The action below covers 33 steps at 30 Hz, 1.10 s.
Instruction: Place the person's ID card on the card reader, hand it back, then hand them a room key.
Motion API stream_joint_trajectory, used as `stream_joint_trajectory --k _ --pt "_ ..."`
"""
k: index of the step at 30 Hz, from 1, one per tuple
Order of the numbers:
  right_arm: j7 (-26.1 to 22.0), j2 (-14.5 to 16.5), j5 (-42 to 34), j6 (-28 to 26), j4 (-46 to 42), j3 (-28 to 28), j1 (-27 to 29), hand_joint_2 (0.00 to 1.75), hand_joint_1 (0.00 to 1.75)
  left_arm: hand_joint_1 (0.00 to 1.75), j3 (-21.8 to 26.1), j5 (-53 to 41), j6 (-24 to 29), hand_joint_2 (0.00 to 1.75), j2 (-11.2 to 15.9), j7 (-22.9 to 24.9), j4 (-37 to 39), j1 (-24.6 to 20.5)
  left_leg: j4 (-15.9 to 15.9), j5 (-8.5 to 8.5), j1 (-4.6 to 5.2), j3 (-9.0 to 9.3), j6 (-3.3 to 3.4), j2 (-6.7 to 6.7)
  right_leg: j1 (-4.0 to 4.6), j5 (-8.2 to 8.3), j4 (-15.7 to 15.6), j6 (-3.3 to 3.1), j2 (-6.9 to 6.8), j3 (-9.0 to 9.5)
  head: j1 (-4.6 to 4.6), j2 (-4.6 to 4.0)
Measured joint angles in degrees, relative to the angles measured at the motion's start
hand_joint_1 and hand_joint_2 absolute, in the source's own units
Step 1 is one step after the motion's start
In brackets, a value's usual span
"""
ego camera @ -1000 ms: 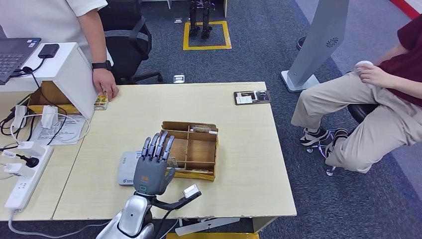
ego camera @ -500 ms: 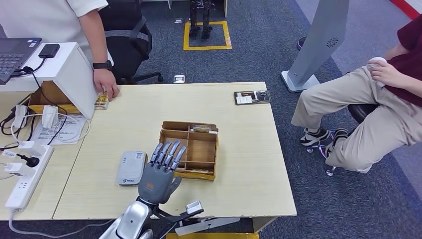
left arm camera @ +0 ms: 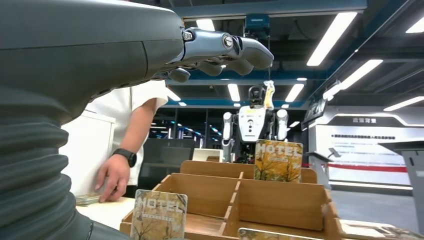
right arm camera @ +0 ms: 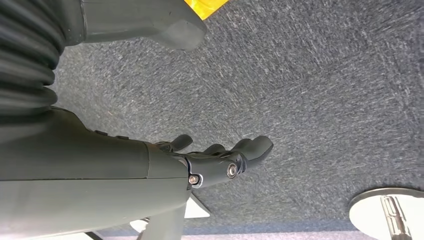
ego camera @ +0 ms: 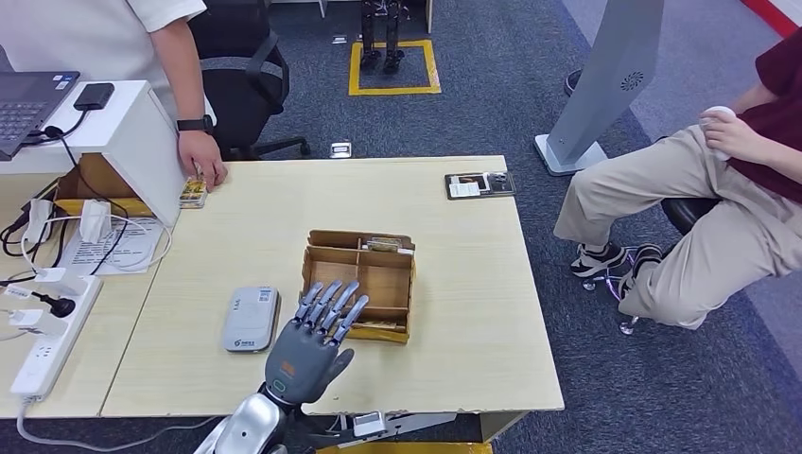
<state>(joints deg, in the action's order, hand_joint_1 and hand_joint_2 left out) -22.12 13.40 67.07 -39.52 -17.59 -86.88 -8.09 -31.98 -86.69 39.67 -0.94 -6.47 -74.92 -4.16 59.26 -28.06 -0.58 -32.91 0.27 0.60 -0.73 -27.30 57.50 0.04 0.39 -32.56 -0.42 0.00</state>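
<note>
The robot's left hand point(ego camera: 307, 350) hovers empty, fingers spread, at the near edge of the wooden tray point(ego camera: 360, 282) beside the card reader point(ego camera: 251, 319), while what looks like a small stack of yellow cards lies under the person's hand point(ego camera: 202, 158).

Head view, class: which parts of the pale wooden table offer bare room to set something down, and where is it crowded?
Bare: the pale wooden table between the person's hand and the brown compartment box, and right of that box. Crowded: the left end, with cables and the white power strip.
</note>
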Motion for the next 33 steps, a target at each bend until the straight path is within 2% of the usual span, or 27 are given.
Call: stream_joint_trajectory --k 21,33 --pt "-0.3 0.0 0.79 0.0 0.0 -0.04 -0.24 1.75 0.0 0.0 -0.02 2.29 -0.02 1.75 -3.02 -3.03 3.74 -0.93 0.0 0.0 0.0 0.01 0.0 0.0 0.0 0.01 0.0 0.0 0.01 -0.01 0.0 0.0" --pt "-0.37 0.0 1.27 0.0 0.02 -0.04 -0.32 1.75 0.0 0.0 -0.54 2.5 -0.02 1.75 -5.03 -2.4 8.8 -3.09 0.0 0.0 0.0 0.01 0.0 0.0 0.0 0.01 0.0 0.0 0.01 -0.01 -0.01 0.0"
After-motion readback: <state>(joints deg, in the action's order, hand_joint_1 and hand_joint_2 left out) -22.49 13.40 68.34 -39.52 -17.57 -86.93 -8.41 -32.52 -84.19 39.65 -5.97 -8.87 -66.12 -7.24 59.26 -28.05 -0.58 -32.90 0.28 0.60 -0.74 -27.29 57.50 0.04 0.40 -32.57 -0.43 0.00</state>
